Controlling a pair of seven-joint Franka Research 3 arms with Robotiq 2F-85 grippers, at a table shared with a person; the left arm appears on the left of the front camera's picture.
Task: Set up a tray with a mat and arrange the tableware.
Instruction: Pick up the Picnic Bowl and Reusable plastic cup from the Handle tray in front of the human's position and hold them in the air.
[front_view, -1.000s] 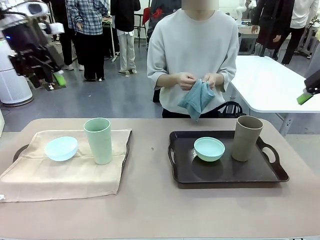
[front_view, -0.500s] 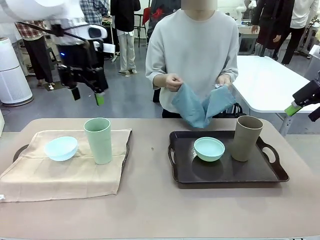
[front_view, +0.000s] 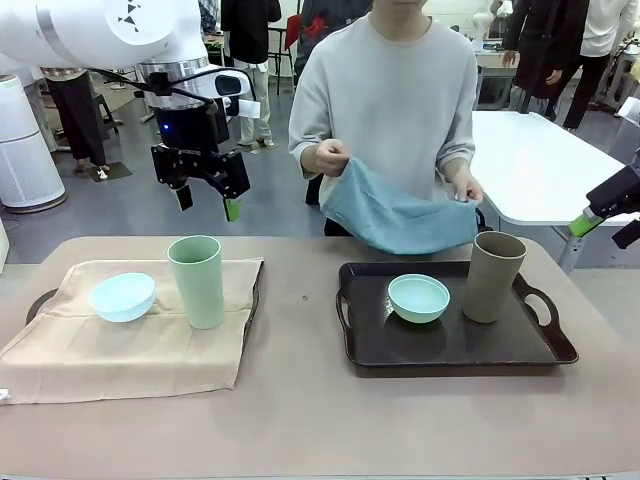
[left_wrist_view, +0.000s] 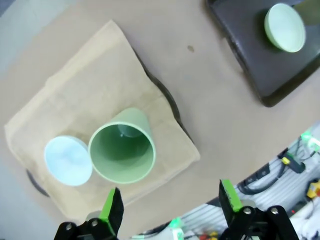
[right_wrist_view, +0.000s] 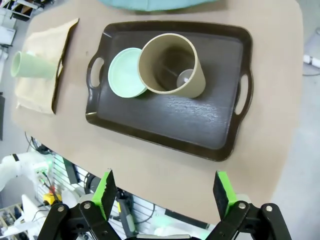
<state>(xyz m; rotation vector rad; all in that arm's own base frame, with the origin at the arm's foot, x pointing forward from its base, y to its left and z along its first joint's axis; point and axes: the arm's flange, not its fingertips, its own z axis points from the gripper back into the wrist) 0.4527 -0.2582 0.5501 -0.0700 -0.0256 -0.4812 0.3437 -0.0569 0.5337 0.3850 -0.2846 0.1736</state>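
Busy workroom with bystanders behind; in the foreground a beige-brown table (front_view: 320, 430) shared with a person holding a teal-blue cloth (front_view: 400, 215) spread between both hands (front_view: 330, 157) over the far edge. On the robot's left lies a beige fabric mat (front_view: 120, 360) draped over a dark tray whose handle (front_view: 38, 300) peeks out. On the right sits a dark brown rectangular tray with cut-out handles (front_view: 450, 358), its floor bare. The tall light green matte cup (front_view: 198, 280) stands on the beige mat with the small pale blue round bowl (front_view: 123, 296) just beside it. The tall tan-brown matte cup (front_view: 493, 277) and the small mint green round bowl (front_view: 419, 297) stand near each other on the bare tray. The left gripper (front_view: 208, 203) hovers above and behind the green cup, jaws wide apart and empty. The right gripper (right_wrist_view: 165, 175) hangs high over the right side, equally wide and empty. Principal hazards: the cloth cannot be laid while cup and bowl occupy the tray, and its lower hem hangs close to the tan cup's rim, possibly touching it, though the front view does not settle this; a drag there would likely topple it. A misaligned descent by the left gripper could strike the green cup's rim and tip it on the soft mat onto the blue bowl.
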